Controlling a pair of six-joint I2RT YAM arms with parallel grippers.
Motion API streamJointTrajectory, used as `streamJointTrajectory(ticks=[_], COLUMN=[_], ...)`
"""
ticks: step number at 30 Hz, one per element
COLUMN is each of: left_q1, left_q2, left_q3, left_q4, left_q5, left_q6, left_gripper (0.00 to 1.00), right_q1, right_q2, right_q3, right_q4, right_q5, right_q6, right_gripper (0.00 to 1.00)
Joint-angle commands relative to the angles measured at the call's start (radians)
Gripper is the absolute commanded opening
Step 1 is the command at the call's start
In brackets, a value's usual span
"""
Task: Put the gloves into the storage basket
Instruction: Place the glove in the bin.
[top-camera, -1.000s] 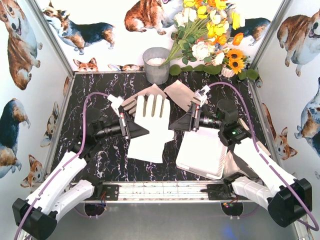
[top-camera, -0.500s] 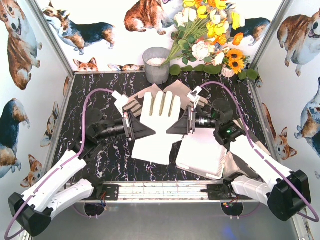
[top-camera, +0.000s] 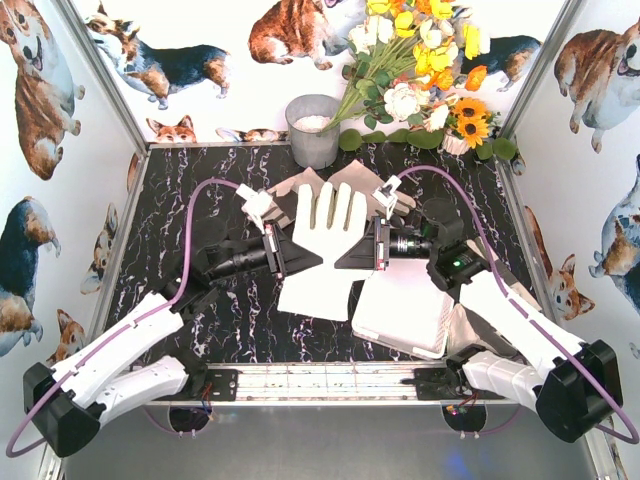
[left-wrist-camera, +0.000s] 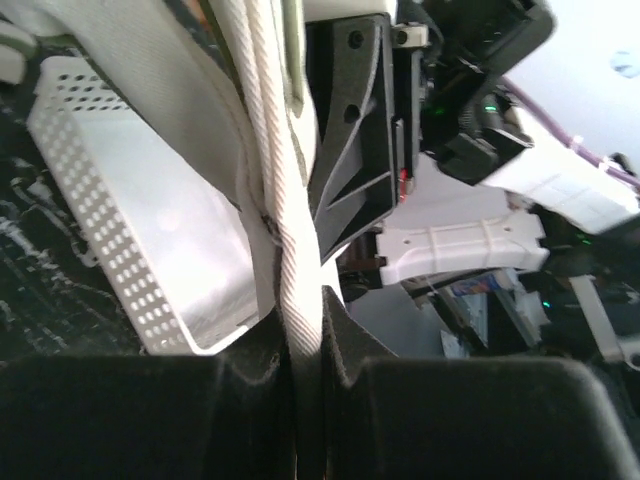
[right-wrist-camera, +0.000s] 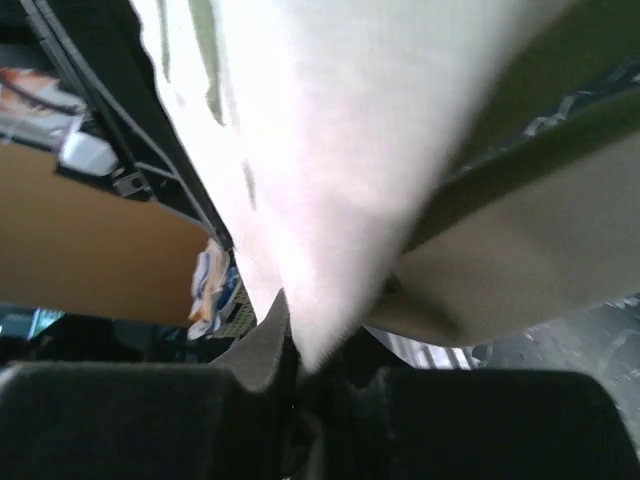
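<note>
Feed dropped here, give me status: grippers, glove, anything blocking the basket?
Left gripper and right gripper both shut on one glove, held up between them. Storage basket just right, right arm partly over it. More gloves behind.

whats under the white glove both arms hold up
Grey-brown gloves lie on the black table, showing past its top edge. The white glove covers their lower parts, but two can be made out.

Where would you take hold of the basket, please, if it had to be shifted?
On the basket, I would pinch the near wall at its rim from above, one finger inside, one outside: it is thin and upright, and that edge is uncovered, while the right arm crosses the far right corner and the glove hangs by the left side.
</note>
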Motion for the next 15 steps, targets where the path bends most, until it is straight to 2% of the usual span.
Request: streamJointTrajectory(ticks=[1, 4, 8, 12, 15], left_q1=[-0.039, -0.123, -0.213, -0.266, -0.297], left_q2=[0.028, 0.107, 0.286, 0.459, 0.589], left_q3=[-0.004, 0.006, 0.079, 0.198, 0.27], left_q4=[-0.061, -0.047, -0.083, -0.076, -0.039], left_q5=[-0.233, -0.363, -0.515, -0.559, -0.525], left_q6=[0.087, 0.105, 0.107, 0.124, 0.118], left_gripper=[0.0, 0.0, 0.0, 0.0, 0.0], right_q1=[-0.004, -0.008, -0.031, -0.045, -0.05], right_q2=[-0.039, -0.058, -0.078, -0.113, -0.143], right_q3=[0.066, 0.12, 0.139, 0.138, 0.138], right_q4=[-0.307, -0.626, -0.878, -1.049, -1.141], right_q5=[0.151, 0.388, 0.632, 0.808, 0.939], right_q6=[-0.159, -0.299, -0.341, -0.313, -0.297], right_gripper=[0.0, 0.0, 0.0, 0.0, 0.0])
